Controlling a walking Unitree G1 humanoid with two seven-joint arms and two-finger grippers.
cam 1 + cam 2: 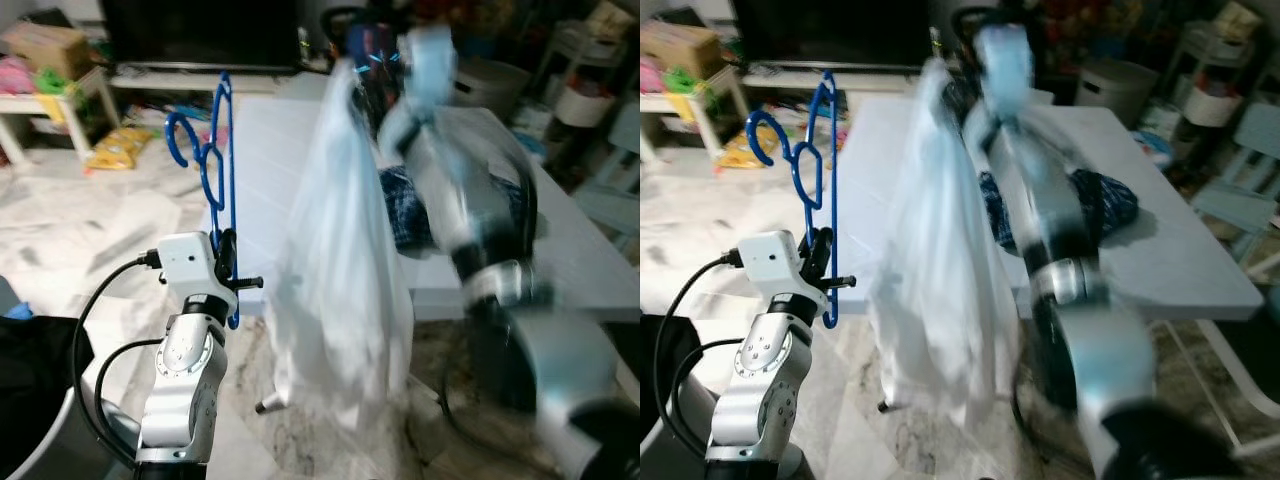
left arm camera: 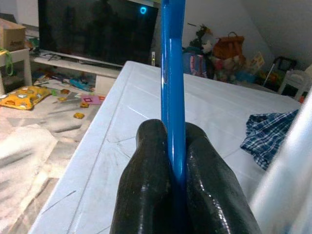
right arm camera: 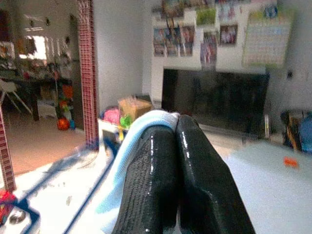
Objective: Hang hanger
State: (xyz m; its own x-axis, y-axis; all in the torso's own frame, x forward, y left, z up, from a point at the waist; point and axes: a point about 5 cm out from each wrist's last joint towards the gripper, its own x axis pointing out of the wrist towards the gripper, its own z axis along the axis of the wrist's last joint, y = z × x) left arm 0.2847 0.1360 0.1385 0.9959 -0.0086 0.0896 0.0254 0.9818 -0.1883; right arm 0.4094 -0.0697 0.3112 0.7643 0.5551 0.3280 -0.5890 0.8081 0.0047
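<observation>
We see a long white table point(image 1: 600, 270) running ahead of us, with a crumpled blue plaid cloth point(image 2: 269, 137) lying on its top. Beyond the far end stands a large dark television point(image 2: 95, 29) on a low white stand point(image 1: 190, 80). On the marbled floor point(image 1: 80, 220) near the stand lies a yellow cushion point(image 2: 20, 96), with small bits of clutter scattered beside it. Off to the left we see a small white side table point(image 1: 45, 105) carrying a cardboard box point(image 1: 45, 45). A pale bin point(image 1: 1120, 85) stands past the table's right side.

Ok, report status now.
Left claw shut on blue hanger, upright. Right claw raised, shut on pale garment. Table ahead holds plaid cloth.
</observation>
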